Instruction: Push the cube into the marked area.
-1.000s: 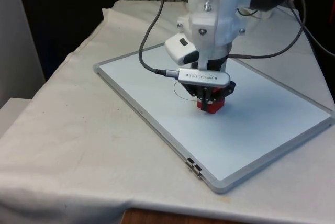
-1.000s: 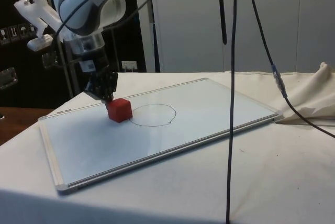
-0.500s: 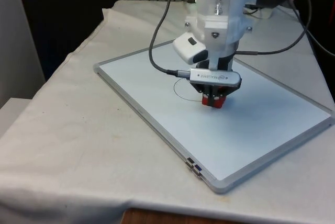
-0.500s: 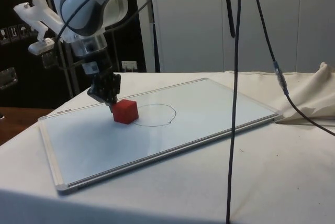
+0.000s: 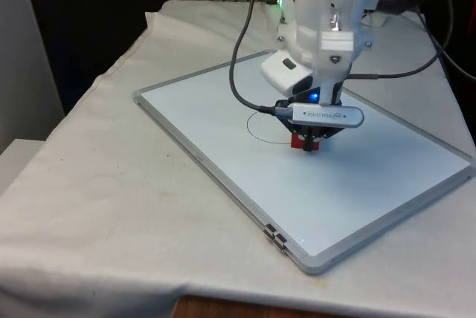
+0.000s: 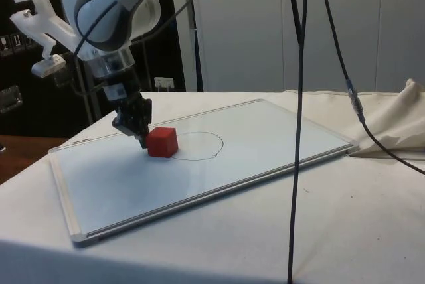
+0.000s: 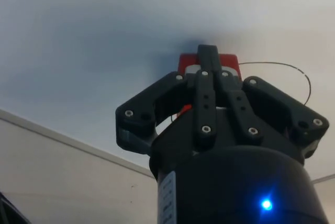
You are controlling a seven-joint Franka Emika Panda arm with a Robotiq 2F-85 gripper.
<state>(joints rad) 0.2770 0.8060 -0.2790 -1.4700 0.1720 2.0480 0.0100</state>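
A small red cube [image 6: 162, 142] rests on the whiteboard [image 6: 232, 158], at the edge of the thin black circle [image 6: 194, 145] drawn on it. My gripper [image 6: 141, 139] is shut, its tips low at the board and pressed against the side of the cube away from the circle. In the front view the gripper [image 5: 307, 143] hides most of the cube [image 5: 297, 140], and the circle [image 5: 260, 128] shows as an arc to the front view's left. The wrist view has the closed fingertips [image 7: 208, 51] against the cube [image 7: 187, 62], with the circle's line [image 7: 293, 69] beyond.
The whiteboard [image 5: 208, 117] has a raised metal frame with a small clip [image 5: 274, 237] on its near edge. Black cables [image 6: 295, 131] hang in front of the side view. Bunched white cloth [image 6: 398, 125] lies past the board's end.
The gripper has pushed the cube across the board towards the circle, to the front view's right and away from its camera. The cube now meets the circle's line.
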